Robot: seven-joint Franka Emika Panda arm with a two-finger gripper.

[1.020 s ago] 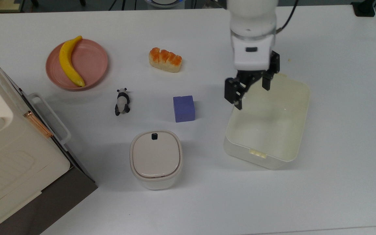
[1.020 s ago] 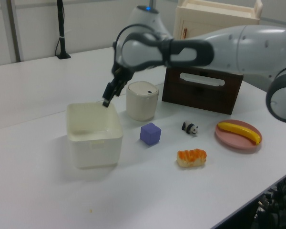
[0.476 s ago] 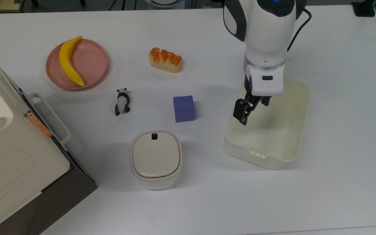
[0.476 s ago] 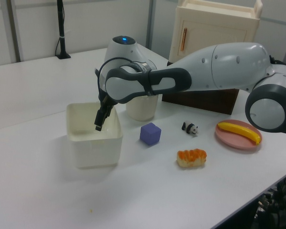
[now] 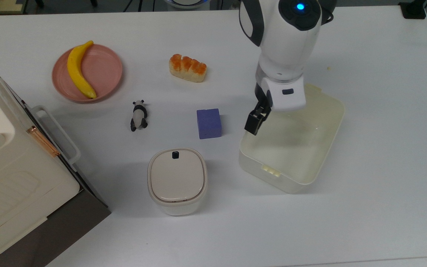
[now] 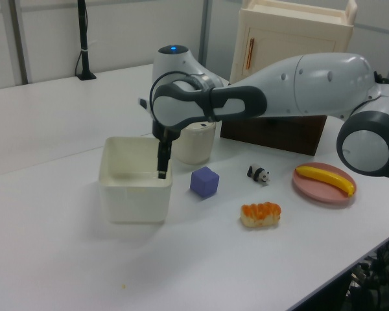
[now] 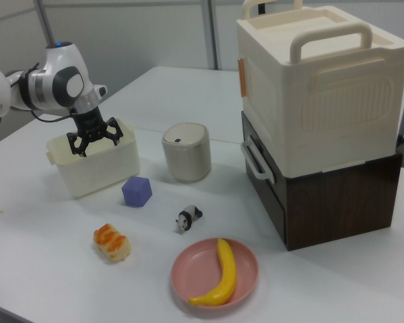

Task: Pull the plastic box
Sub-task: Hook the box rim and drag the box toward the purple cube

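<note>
At the top view's centre right, the gripper [image 5: 258,118] stood spread wide along the plastic box's [image 5: 291,174] long wall, both fingers inside. Pulling appeared underway; next, drag steadily, missing the purple cube [image 5: 209,123].

White tabletop [image 5: 384,207], purple cube [image 5: 209,123] central, plastic box [image 5: 311,174] beside it, lidded container [image 5: 176,181] near, panda figure [image 5: 139,115], bread [image 5: 187,68], pink plate [image 5: 104,70] around.
</note>
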